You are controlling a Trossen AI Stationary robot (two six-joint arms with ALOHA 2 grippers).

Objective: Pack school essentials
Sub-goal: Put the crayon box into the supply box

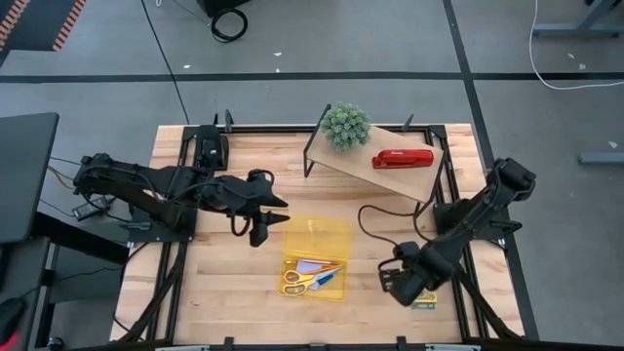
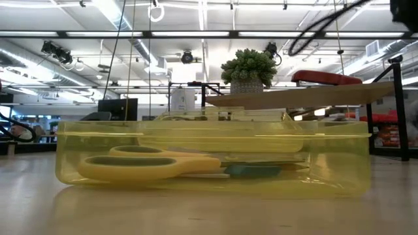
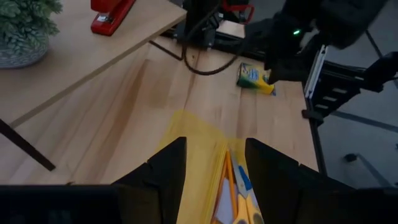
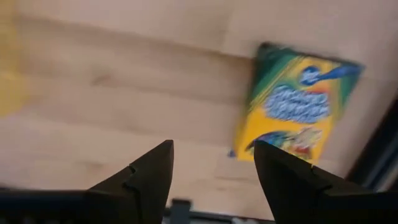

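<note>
A clear yellow box [image 1: 315, 230] [image 2: 212, 140] stands on the wooden table. In it lie the yellow-handled scissors [image 1: 295, 283] [image 2: 140, 166], orange pencils [image 1: 328, 275] and a pale blue notepad [image 1: 310, 264]. The green-and-yellow crayon box [image 1: 424, 304] [image 3: 255, 77] [image 4: 298, 106] lies flat near the table's right near corner. My left gripper [image 1: 277, 213] [image 3: 216, 168] is open, just left of the yellow box's far left corner and above it. My right gripper [image 1: 395, 286] [image 4: 213, 165] is open and hovers beside the crayon box, on its left.
A raised wooden shelf [image 1: 390, 175] at the far right carries the potted plant [image 1: 346, 125] [image 2: 248, 68] and the red stapler [image 1: 402, 159] [image 3: 111, 15]. My right arm's black cable [image 1: 375, 216] loops above the table in front of it. Bare wood lies left of the yellow box.
</note>
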